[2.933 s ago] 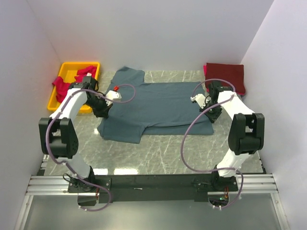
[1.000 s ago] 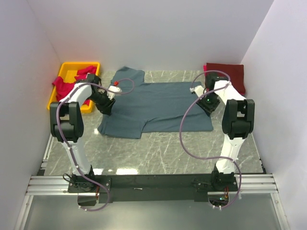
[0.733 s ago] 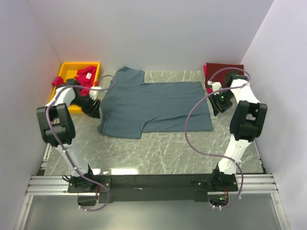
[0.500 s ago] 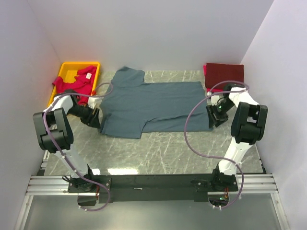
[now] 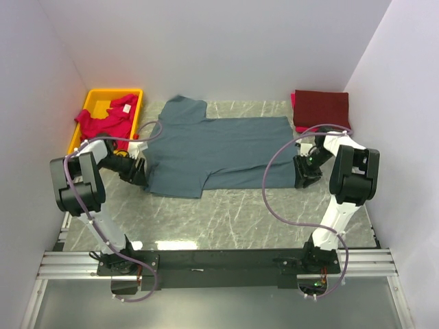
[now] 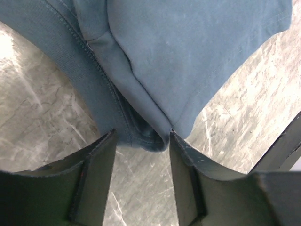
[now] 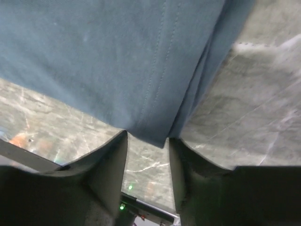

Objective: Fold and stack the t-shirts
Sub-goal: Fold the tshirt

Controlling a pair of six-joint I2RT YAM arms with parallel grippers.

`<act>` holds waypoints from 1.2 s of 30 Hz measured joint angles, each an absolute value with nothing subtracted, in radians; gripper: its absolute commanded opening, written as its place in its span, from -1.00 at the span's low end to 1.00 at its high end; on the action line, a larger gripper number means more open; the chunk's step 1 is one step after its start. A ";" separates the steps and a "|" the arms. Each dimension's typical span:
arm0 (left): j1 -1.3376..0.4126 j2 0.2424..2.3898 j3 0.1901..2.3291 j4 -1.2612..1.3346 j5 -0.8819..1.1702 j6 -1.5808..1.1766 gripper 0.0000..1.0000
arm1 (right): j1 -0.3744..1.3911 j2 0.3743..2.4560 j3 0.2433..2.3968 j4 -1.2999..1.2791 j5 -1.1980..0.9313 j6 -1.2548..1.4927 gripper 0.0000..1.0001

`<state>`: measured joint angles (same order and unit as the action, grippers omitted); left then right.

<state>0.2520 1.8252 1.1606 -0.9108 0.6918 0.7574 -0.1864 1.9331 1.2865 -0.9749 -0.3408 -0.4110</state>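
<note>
The slate blue-grey t-shirt lies spread flat across the middle of the table. My left gripper sits low at the shirt's near-left sleeve corner. In the left wrist view the jaws stand open, with the bunched sleeve hem just at their tips. My right gripper is at the shirt's near-right bottom corner. In the right wrist view that gripper is open, the cloth corner pointing into the gap. A dark maroon t-shirt lies folded at the back right. A pinkish-red t-shirt hangs crumpled in the bin.
The yellow plastic bin stands at the back left against the wall. White walls close in the table on the left, back and right. Bare marble tabletop stretches between the shirt and the arm bases.
Both arms came down at the shirt's near corners. The right jaws have opened; the shirt lies as before.
</note>
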 measured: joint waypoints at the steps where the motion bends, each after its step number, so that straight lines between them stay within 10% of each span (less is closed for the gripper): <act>1: 0.252 1.834 1.160 -0.908 0.692 0.755 0.03 | -0.187 1.937 1.287 -0.972 -0.340 -0.406 -0.34; 6: 0.252 1.870 1.159 -0.897 0.684 0.730 -0.66 | -0.191 1.950 1.288 -0.955 -0.334 -0.385 -0.98; 13: 0.252 1.874 1.143 -0.896 0.658 0.717 -0.99 | -0.212 1.951 1.284 -0.953 -0.334 -0.382 -1.00; 20: 0.262 1.765 1.130 -0.940 0.670 0.778 0.03 | -0.219 1.927 1.281 -0.976 -0.334 -0.413 -0.14; 28: 0.230 1.433 1.041 -1.026 0.722 1.037 0.12 | -0.178 1.678 1.286 -1.030 -0.460 -0.405 -0.14; 36: 0.176 1.336 0.757 -0.931 0.719 1.224 0.18 | 0.222 1.633 1.255 -0.859 -0.641 -0.181 -0.07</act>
<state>0.1757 1.3357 0.7570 -0.9306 0.7193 1.2240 0.2222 1.6329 1.2552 -0.8585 -0.6407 -0.1806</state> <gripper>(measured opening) 0.584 0.435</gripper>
